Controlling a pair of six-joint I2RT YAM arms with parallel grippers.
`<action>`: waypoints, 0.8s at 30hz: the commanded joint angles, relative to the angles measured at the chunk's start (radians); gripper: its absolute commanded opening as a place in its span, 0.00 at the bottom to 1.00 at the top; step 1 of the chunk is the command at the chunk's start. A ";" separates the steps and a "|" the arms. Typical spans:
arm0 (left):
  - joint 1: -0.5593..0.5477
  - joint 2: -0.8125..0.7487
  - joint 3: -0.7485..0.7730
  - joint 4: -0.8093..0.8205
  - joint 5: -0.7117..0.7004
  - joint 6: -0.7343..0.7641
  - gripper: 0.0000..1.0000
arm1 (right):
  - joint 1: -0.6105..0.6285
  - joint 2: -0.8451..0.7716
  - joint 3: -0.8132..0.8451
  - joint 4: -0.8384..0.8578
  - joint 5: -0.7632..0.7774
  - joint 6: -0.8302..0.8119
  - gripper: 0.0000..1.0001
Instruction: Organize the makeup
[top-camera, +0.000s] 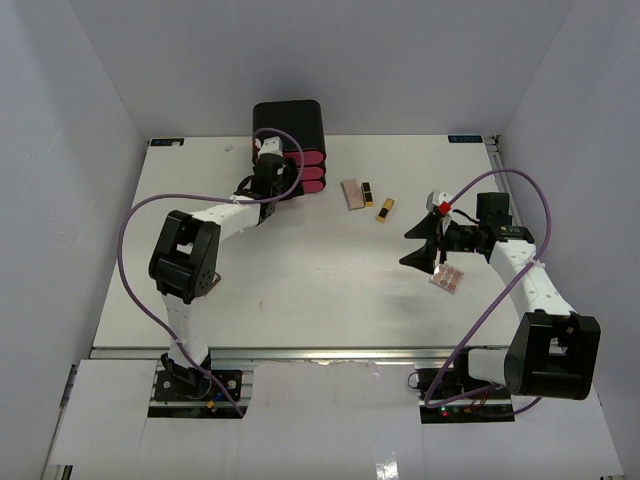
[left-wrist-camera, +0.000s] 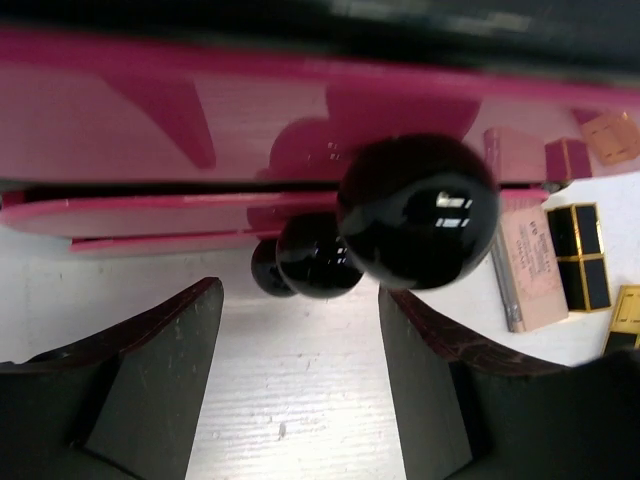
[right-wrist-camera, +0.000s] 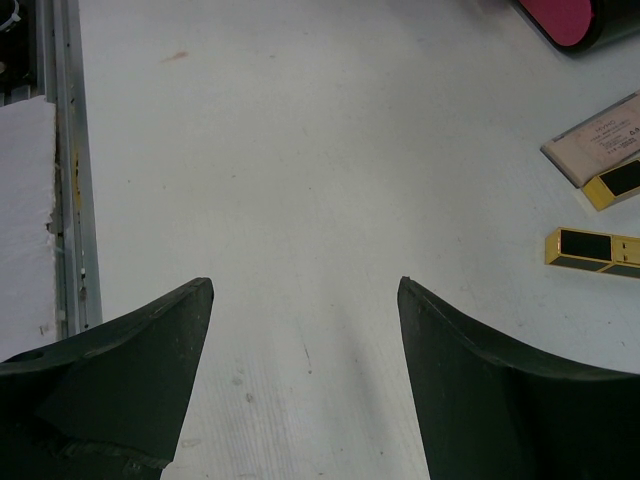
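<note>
My left gripper (top-camera: 268, 168) is open right at the front of the black box with pink drawers (top-camera: 290, 140). In the left wrist view its fingers (left-wrist-camera: 298, 290) stand just below three black round drawer knobs (left-wrist-camera: 418, 210), not touching them. A flat tan compact (top-camera: 352, 193) and two black-and-gold lipsticks (top-camera: 368, 192) (top-camera: 385, 209) lie right of the box. They also show in the right wrist view: the compact (right-wrist-camera: 600, 140) and a lipstick (right-wrist-camera: 595, 250). The square pink-brown eyeshadow palette (top-camera: 447, 277) lies beside my right gripper (top-camera: 412, 246), which is open and empty over bare table (right-wrist-camera: 304, 283). The tube and the pump bottle are out of view.
The box stands against the back wall. White walls close in the table (top-camera: 300, 290) at left, right and back. A metal rail (right-wrist-camera: 65, 170) runs along the table's near edge. Purple cables loop above both arms.
</note>
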 joint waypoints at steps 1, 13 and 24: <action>0.008 -0.005 0.062 0.049 -0.002 -0.016 0.73 | 0.003 0.006 -0.002 -0.004 -0.011 -0.013 0.81; 0.008 0.007 0.076 0.045 -0.015 -0.019 0.61 | 0.003 0.004 -0.002 -0.004 -0.009 -0.013 0.81; 0.008 -0.065 -0.014 0.037 0.046 -0.033 0.20 | 0.003 -0.002 -0.002 -0.004 -0.009 -0.013 0.81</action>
